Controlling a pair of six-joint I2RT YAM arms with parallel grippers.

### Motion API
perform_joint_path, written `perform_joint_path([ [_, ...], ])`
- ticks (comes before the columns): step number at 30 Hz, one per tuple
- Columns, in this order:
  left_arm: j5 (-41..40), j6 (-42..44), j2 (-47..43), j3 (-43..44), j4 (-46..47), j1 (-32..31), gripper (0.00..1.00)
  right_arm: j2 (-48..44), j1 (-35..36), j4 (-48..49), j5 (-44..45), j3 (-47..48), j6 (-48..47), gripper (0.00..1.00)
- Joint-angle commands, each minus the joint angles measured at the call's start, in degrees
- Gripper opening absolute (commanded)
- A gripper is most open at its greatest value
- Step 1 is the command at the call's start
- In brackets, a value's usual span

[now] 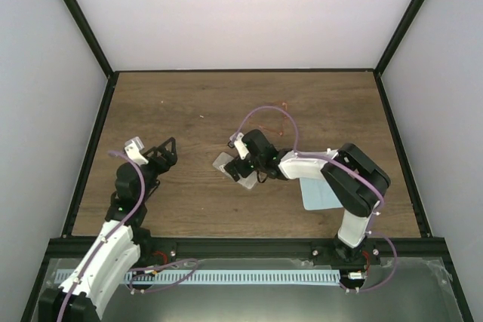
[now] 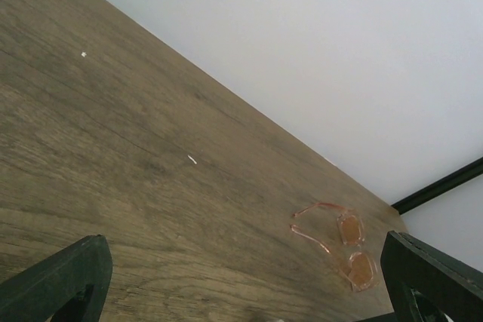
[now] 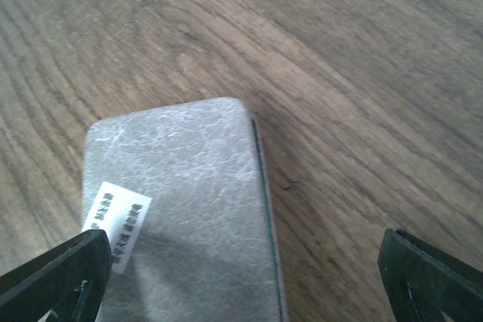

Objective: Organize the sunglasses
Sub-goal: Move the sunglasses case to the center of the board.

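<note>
1. My left gripper [image 1: 172, 150] is spread wide and holds nothing. In its wrist view the two dark fingers [image 2: 60, 280] sit at the bottom corners, with table and the distant sunglasses in view between them.
2. My right gripper [image 1: 245, 175] is also fully spread and grips nothing. It hangs over the grey case [image 3: 181, 209], whose near end lies between the fingers [image 3: 430, 277] in the wrist view. I cannot tell whether either finger touches it.
3. The sunglasses [image 2: 339, 243] lie flat on the table, right of centre and toward the far side.
   - They are well apart from my left gripper.
   - They are beyond my right wrist as seen from above [image 1: 284, 111].
   - The frame is thin and reddish, and the lenses show a pale orange tint.
   - The arms are spread away from the lenses and resting on the wood.
4. The case lies near the table's middle [image 1: 225, 164].
   - Its top is grey and scuffed, with a white label [image 3: 117, 224] at one side.
   - A thin green line runs along its right edge.
   - It appears closed.
5. A pale blue cloth [image 1: 321, 194] lies flat on the near right part of the table, partly hidden under my right arm. It is apart from both the case and the sunglasses.
</note>
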Motion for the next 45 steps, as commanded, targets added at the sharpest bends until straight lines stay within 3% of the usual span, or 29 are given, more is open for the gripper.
perform_joint_path([
  [1, 0.65, 0.63, 0.20, -0.69, 2.19, -0.14, 1.00, -2.12, 1.37, 1.19, -3.62, -1.51, -0.45, 1.00],
  [8, 0.48, 0.63, 1.19, -0.73, 2.71, -0.14, 1.00, -4.99, 1.65, 3.11, -6.66, -5.16, 1.21, 1.00],
  [16, 1.43, 0.63, 2.63, -0.59, 3.63, -0.18, 1.00, -8.28, 2.94, 2.13, -0.35, -10.32, 6.00, 1.00],
  [22, 1.45, 0.63, 2.64, -0.75, 3.66, -0.16, 1.00, -13.58, 5.10, 6.37, -8.70, -15.24, 9.52, 1.00],
  [25, 1.54, 0.63, 2.76, -0.68, 3.61, -0.14, 1.00, -14.39, 7.88, 7.38, -8.40, -15.99, 9.92, 0.99],
  [36, 1.60, 0.63, 2.22, -0.52, 2.95, -0.14, 1.00, -3.88, 10.83, 11.64, -13.55, -12.19, 9.85, 1.00],
  [45, -1.10, 0.63, -1.86, -0.65, -0.25, -0.14, 1.00, 3.81, 12.73, 10.66, -17.51, -2.04, 8.82, 1.00],
])
